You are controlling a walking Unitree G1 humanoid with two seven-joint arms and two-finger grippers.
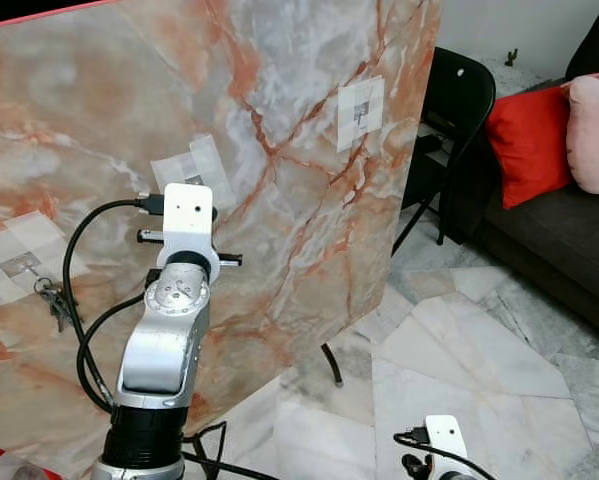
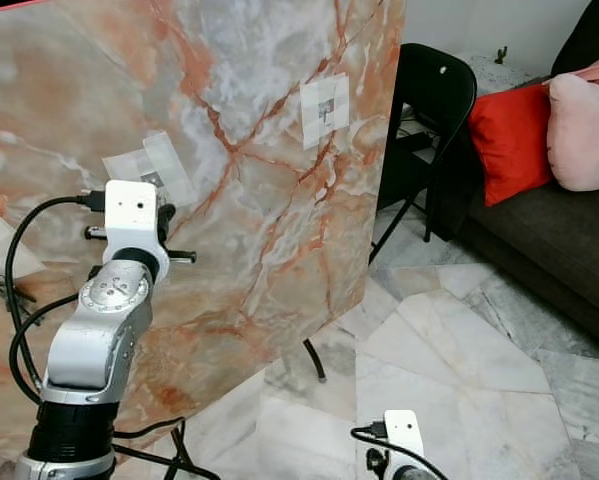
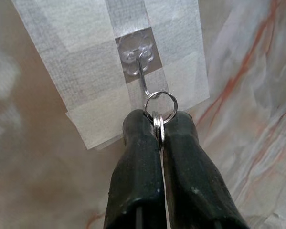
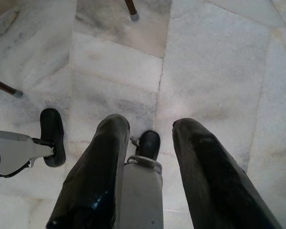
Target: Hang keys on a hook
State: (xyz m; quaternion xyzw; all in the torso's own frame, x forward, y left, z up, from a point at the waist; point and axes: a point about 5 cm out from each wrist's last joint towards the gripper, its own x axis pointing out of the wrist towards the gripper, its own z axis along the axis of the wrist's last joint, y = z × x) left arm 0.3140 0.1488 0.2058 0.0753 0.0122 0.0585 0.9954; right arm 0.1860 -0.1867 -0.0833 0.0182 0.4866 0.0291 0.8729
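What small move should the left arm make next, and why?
Probably ease the left end effector slightly down so the key ring settles onto the hook, then open. The ring is pinched at the fingertips right at the hook's lower end; whether it is already threaded is unclear.

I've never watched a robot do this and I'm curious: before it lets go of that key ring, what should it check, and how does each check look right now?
1. Left gripper has the key ring: ok, jaws shut on the ring.
2. Ring at the hook: ok, its top loop meets the hook's lower end.
3. Ring actually threaded over the hook tip: cannot tell, wire and ring overlap.
4. Hook fixed to the marble board: ok, stuck on by its clear pad, framed by white tape.
5. Right gripper out of the way: ok, open, low over the floor.
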